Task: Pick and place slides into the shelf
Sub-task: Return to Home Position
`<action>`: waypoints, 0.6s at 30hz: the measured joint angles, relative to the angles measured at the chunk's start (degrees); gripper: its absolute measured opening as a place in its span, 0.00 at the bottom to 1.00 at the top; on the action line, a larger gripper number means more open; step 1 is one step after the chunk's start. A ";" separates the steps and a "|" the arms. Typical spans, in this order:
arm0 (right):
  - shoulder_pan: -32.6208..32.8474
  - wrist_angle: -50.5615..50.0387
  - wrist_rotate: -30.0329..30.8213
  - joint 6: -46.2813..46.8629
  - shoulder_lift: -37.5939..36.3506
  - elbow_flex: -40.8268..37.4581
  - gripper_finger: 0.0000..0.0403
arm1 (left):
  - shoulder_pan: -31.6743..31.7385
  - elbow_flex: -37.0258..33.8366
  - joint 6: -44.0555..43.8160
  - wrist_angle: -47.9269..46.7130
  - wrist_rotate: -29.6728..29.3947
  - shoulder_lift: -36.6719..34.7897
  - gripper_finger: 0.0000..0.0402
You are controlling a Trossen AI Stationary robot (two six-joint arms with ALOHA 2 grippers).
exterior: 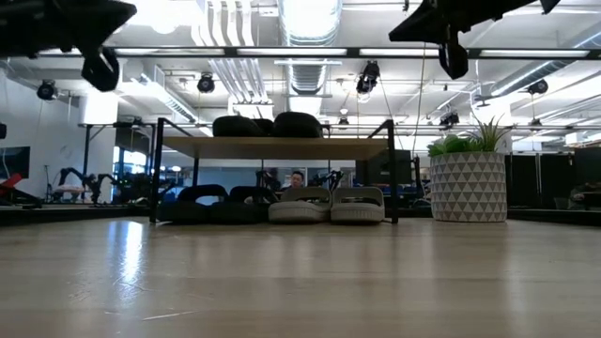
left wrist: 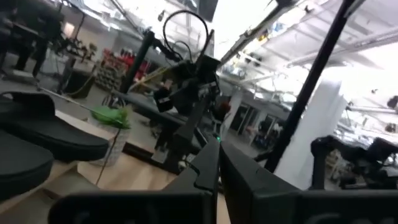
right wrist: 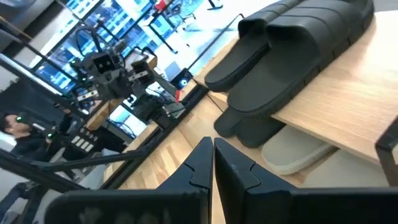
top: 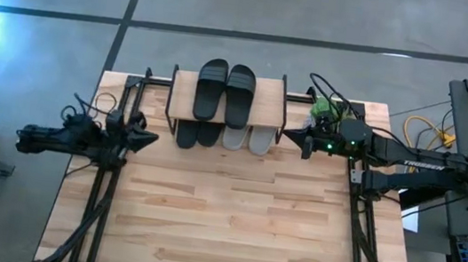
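As the slides lie now: all six sit in the shelf (top: pixel 183 98), right off the right gripper's tips and farther ahead of the left's; nothing looks left to carry
On top: black pair (top: pixel 225 90) side by side, filling about half of the width; so the rest go below
Underneath: second black pair (top: pixel 196 134) and grey pair (top: pixel 247 139) tucked in a row, near ends poking out
Right gripper (top: pixel 291 139): fingers pressed together, grasping nothing; raised just beside the shelf's end, clear of the grey pair
Left gripper (top: pixel 146 136): clenched and empty too; held off the shelf's other corner, apart from it
Judgement: both hang clear so no slide gets nudged; heading home looks safe
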 joint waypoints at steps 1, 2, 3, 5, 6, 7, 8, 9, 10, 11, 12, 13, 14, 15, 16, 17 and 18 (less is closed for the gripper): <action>-0.03 -0.14 0.42 0.21 0.00 0.00 0.02 | 0.03 -1.69 -0.02 2.42 -0.21 0.15 0.00; -0.04 -0.12 1.26 0.38 0.00 0.00 0.02 | 0.03 -3.56 0.12 4.97 -0.23 -0.01 0.00; -0.04 -0.18 2.59 0.50 0.00 0.00 0.02 | 0.03 -5.45 0.53 7.65 -0.07 -0.42 0.00; -0.04 -0.38 6.41 0.50 0.00 0.00 0.02 | 0.03 -9.00 1.15 12.64 0.77 -0.33 0.00; -0.04 -0.63 7.91 0.50 0.00 0.00 0.02 | 0.03 -10.39 1.15 13.44 1.20 -0.33 0.00; -0.07 -0.99 9.09 0.51 0.00 0.00 0.02 | 0.03 -10.22 0.98 12.10 1.29 -0.25 0.00; -0.09 -1.32 9.78 0.47 0.00 0.00 0.02 | 0.02 -10.19 0.89 9.49 1.39 0.04 0.00; -0.09 -1.48 9.88 0.03 0.00 0.00 0.02 | 0.02 -10.23 0.91 7.91 1.33 0.37 0.00; -0.08 -1.49 9.87 -0.85 0.00 0.00 0.02 | 0.03 -10.30 1.20 6.89 1.37 0.49 0.00; -0.07 -1.51 9.86 -1.85 0.00 0.00 0.02 | 0.03 -10.33 1.34 5.65 1.40 0.24 0.00; -0.06 -1.48 9.86 -2.62 0.00 0.00 0.02 | 0.03 -10.33 1.34 4.47 1.38 -0.14 0.00; -0.04 -1.47 9.86 -2.82 0.00 0.00 0.02 | 0.03 -10.33 1.34 3.92 1.38 -0.29 0.00; -0.04 -1.47 9.86 -2.78 0.00 0.00 0.02 | 0.03 -10.35 1.35 3.11 1.40 -0.33 0.00; -0.04 -1.47 9.85 -2.14 0.00 0.00 0.02 | 0.03 -10.35 1.35 1.79 1.42 -0.30 0.00; -0.05 -1.43 9.40 -0.39 0.00 0.00 0.02 | 0.01 -10.35 1.38 1.58 1.42 -0.27 0.00; -0.03 -1.37 8.67 0.75 -0.02 0.00 0.02 | 0.02 -10.35 1.53 1.12 1.42 -0.29 0.00; 0.06 -1.02 8.31 0.70 -0.04 0.00 0.02 | 0.03 -10.35 1.61 0.39 1.38 -0.27 0.00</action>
